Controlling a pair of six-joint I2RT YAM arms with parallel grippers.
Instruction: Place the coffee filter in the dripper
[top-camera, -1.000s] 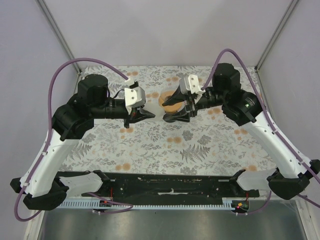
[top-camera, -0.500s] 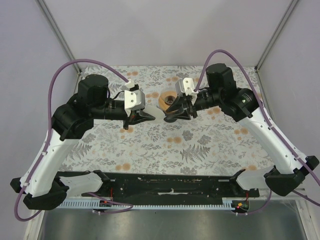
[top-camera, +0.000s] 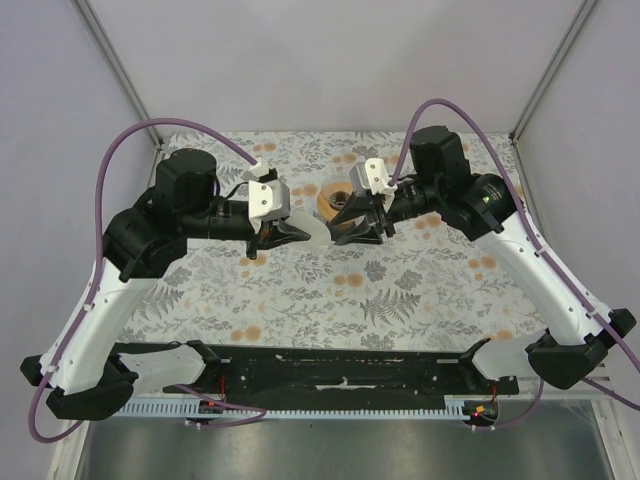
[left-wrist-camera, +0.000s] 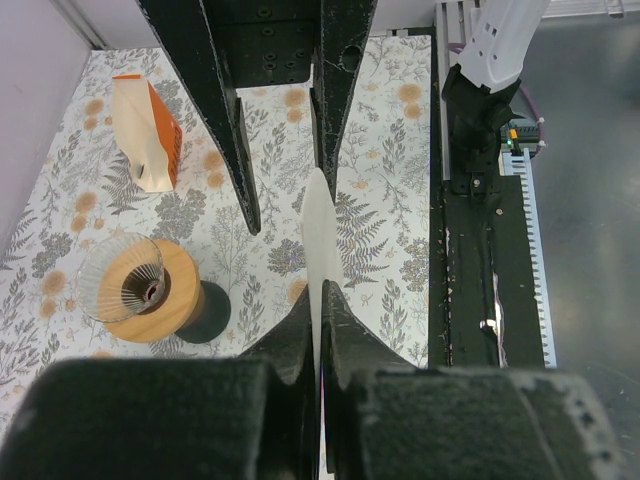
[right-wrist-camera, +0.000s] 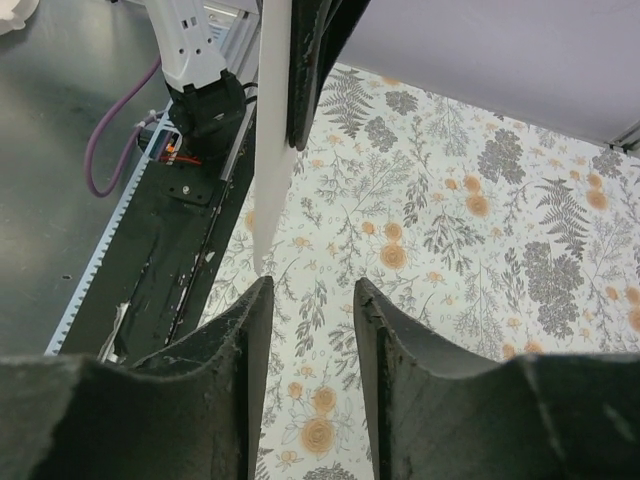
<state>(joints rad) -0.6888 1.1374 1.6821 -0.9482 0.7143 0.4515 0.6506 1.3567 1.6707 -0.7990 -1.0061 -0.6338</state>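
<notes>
From above, the left jaws pinch the coffee filter (top-camera: 318, 228) above the desk (top-camera: 300, 290), just beside the dripper (top-camera: 333, 200). Left wrist: filter edge-on, clamped tight. Right wrist: right jaws narrowly parted, empty, facing the filter.

The left arm (top-camera: 150, 235) rises from its base at the near edge, bends at the elbow and reaches toward the middle of the counter. The left gripper (top-camera: 303, 232) points sideways at the other arm, and its two fingers are pressed tight together on the thin coffee filter (left-wrist-camera: 318, 235). The right arm (top-camera: 520, 260) does the same from the other side, so the two grippers meet nose to nose, very close. The right gripper (right-wrist-camera: 312, 292) has its fingers apart with a clear gap between them, and nothing sits in that gap.
</notes>
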